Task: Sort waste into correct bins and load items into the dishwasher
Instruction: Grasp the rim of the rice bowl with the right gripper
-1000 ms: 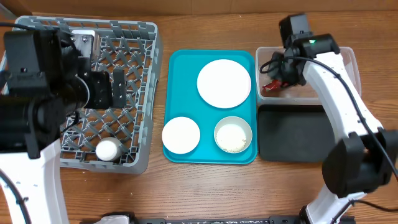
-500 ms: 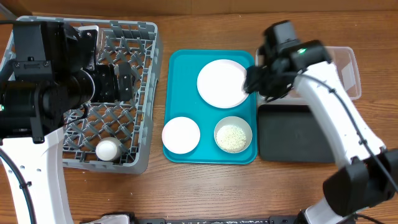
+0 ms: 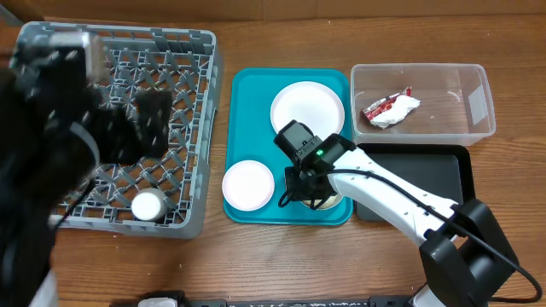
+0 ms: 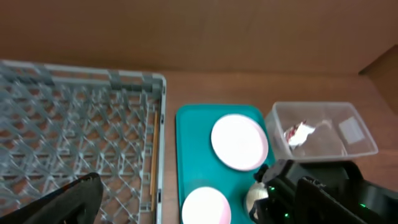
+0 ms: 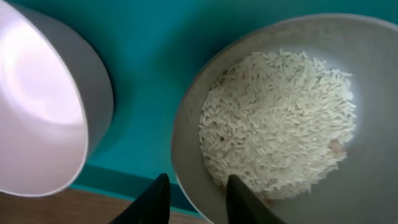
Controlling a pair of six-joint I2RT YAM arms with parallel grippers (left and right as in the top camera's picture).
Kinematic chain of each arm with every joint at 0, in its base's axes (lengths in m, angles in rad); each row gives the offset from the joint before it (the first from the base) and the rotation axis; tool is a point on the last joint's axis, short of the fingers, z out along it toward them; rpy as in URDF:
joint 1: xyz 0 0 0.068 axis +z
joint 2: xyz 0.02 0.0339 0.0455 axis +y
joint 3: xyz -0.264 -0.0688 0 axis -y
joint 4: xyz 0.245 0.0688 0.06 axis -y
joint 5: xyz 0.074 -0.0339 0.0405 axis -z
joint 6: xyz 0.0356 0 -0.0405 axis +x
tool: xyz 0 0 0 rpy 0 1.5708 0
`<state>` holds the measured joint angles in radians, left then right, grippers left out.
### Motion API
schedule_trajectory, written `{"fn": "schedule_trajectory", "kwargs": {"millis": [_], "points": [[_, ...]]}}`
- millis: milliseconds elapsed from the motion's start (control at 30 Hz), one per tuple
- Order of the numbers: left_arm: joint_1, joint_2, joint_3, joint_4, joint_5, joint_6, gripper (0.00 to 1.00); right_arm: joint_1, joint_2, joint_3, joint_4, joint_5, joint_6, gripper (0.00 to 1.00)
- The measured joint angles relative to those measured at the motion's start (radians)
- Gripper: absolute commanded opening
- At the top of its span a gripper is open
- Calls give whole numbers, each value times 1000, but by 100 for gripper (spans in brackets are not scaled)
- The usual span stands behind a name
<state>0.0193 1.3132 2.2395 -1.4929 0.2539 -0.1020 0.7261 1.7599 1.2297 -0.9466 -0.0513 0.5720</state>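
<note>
The red-and-white wrapper [image 3: 388, 108] lies in the clear tub [image 3: 478, 128]. The black tray [image 3: 426, 183] sits in front of the tub. My right gripper [image 3: 300, 183] is low over the grey-green bowl [image 5: 205, 99] of rice [image 5: 280, 118]. Its open fingers [image 5: 196, 193] straddle the bowl's near rim, one outside and one inside. The plate [image 3: 307, 107] and the pinkish-white bowl [image 3: 248, 185] rest on the teal tray [image 3: 256, 85]. The white cup [image 3: 149, 205] lies in the grey dish rack [image 3: 200, 128]. My left gripper [image 3: 141, 128] is blurred above the rack, empty and seemingly open.
The rack fills the left side, with the teal tray in the middle and the tub and black tray on the right. A strip of bare wooden table [image 3: 281, 256] runs along the front edge. The right arm's white link [image 3: 384, 192] crosses the black tray's left edge.
My right gripper left the wrapper in the clear tub and swung left and forward, down onto the rice bowl's rim. My left arm has shifted above the rack and is blurred.
</note>
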Motion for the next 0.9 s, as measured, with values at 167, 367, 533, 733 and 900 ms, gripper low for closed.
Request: {"fn": "schedule_trajectory", "kwargs": {"millis": [167, 367, 533, 733, 900], "points": [[0, -51, 18, -1, -5, 0, 100, 0, 0, -5, 48, -14, 12, 30], [0, -4, 16, -2, -11, 0, 100, -1, 61, -8, 69, -32, 21, 22], [0, 11, 12, -4, -12, 0, 100, -17, 85, -12, 69, -49, 31, 8], [0, 12, 12, -3, -12, 0, 100, -21, 78, -5, 37, -45, 39, 4], [0, 12, 12, -4, -12, 0, 100, -21, 76, 22, -5, -34, 42, 4]]}}
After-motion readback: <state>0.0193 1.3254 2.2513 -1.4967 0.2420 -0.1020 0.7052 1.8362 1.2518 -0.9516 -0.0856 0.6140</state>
